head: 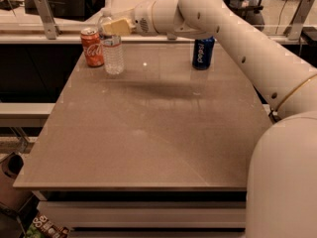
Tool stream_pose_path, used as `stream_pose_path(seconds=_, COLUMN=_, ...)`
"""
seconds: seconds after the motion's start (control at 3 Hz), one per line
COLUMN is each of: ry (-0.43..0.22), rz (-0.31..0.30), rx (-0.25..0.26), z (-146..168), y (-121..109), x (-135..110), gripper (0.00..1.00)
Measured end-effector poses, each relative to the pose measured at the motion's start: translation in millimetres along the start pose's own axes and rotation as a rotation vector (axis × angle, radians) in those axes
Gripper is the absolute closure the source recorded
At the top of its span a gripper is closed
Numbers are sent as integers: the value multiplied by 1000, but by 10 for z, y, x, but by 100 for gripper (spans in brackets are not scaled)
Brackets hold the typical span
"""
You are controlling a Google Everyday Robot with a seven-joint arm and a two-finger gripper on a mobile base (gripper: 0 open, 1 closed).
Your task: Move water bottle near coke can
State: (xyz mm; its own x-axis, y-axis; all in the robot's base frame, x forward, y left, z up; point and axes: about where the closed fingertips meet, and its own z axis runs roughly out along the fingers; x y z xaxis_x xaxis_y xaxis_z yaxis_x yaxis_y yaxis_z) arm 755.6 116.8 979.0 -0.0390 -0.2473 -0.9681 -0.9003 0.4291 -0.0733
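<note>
Grey-brown table [148, 148], cluttered bench behind. Gripper [117, 27] at far-left corner of table, level with neck of water bottle [113, 53]; clamped or let go, cannot tell from this angle. Bottle upright, base on table, just beside coke can [92, 46], on side toward Pepsi can [203, 52], perhaps touching. Pepsi can well apart. Placing step apparently at its end. Next: clean release if not yet done, then straight lift clear, no nudging bottle into can
</note>
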Motion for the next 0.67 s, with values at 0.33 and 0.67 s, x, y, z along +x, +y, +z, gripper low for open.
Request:
stream_pose_path(seconds=0.33, ry=36, rz=-2, rx=6, z=22, y=-7, x=64, gripper=100)
stream_pose_path(seconds=0.67, ry=38, rz=-1, rx=5, z=33, y=-7, x=75, gripper=100)
